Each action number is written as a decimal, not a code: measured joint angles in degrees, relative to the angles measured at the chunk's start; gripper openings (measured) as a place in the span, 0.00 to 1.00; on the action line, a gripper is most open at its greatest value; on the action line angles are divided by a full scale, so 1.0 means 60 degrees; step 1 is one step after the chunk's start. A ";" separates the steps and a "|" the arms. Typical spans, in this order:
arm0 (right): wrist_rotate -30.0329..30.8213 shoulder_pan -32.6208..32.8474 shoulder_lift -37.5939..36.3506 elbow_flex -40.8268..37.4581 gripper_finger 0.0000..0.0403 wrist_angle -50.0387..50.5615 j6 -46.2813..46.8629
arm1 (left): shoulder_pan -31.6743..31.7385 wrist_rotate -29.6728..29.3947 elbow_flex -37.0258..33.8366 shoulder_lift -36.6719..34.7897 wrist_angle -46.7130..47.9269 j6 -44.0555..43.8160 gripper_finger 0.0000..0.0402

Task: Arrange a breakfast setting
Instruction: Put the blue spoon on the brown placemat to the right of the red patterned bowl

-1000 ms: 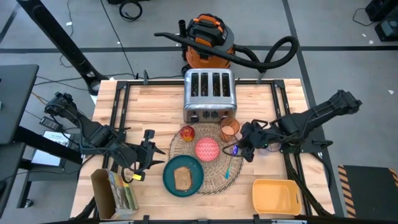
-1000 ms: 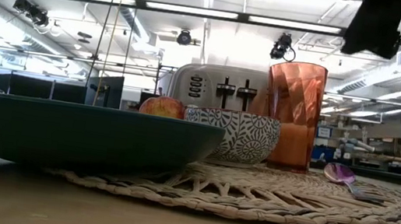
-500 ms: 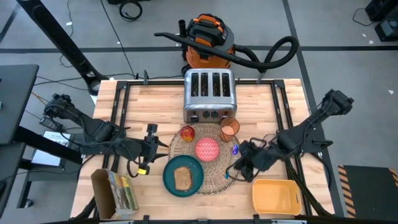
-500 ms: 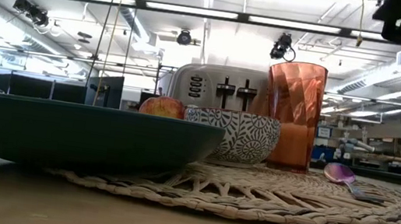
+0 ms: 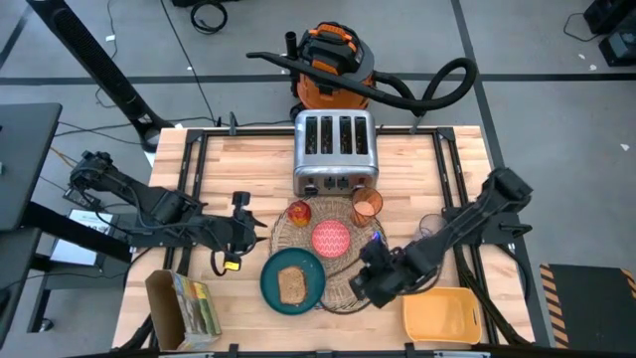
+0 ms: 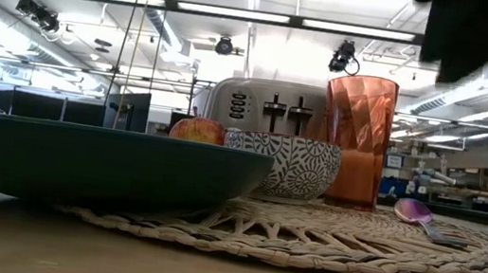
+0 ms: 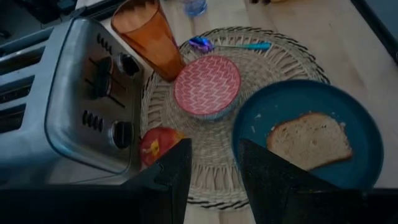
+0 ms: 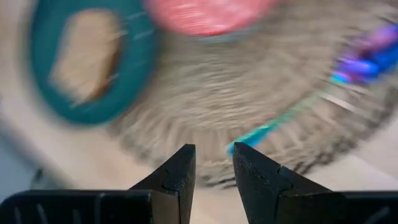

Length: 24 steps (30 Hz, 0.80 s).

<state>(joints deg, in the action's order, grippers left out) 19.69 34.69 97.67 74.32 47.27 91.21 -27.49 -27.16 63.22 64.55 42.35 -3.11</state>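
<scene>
right gripper (image 5: 370, 285) over rim of round woven straw placemat (image 5: 343, 283), fingers slightly apart, empty | rainbow-coloured metal spoon (image 7: 231, 45): light, slick, low-lying; pinch mid-handle | left gripper (image 5: 238, 236) parked beside placemat, part-open, empty

Legible markings: none.
No text, label, brand, number or sign can be read in any view. The toaster (image 6: 262, 110) front carries small marks beside its knobs and levers, too small to make out. The box (image 5: 184, 306) at the table edge shows printed colour on its side, with no readable characters.
</scene>
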 joint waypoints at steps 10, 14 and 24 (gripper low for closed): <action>0.0301 -0.0775 0.1792 0.0080 0.29 0.1594 0.3103 | 0.0000 0.0001 0.0000 0.0000 0.0146 0.0204 0.35; 0.0301 -0.0942 0.2351 0.0080 0.29 0.1617 0.3573 | 0.0000 0.0001 0.0000 0.0000 0.0179 0.0211 0.35; 0.0771 -0.0865 0.2762 0.0019 0.28 0.2254 0.5422 | 0.0000 0.0001 0.0000 -0.0003 0.0201 0.0371 0.35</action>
<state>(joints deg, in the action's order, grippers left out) 24.31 29.50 114.24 74.43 60.79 123.74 -27.49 -27.16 63.22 64.54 43.55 -0.89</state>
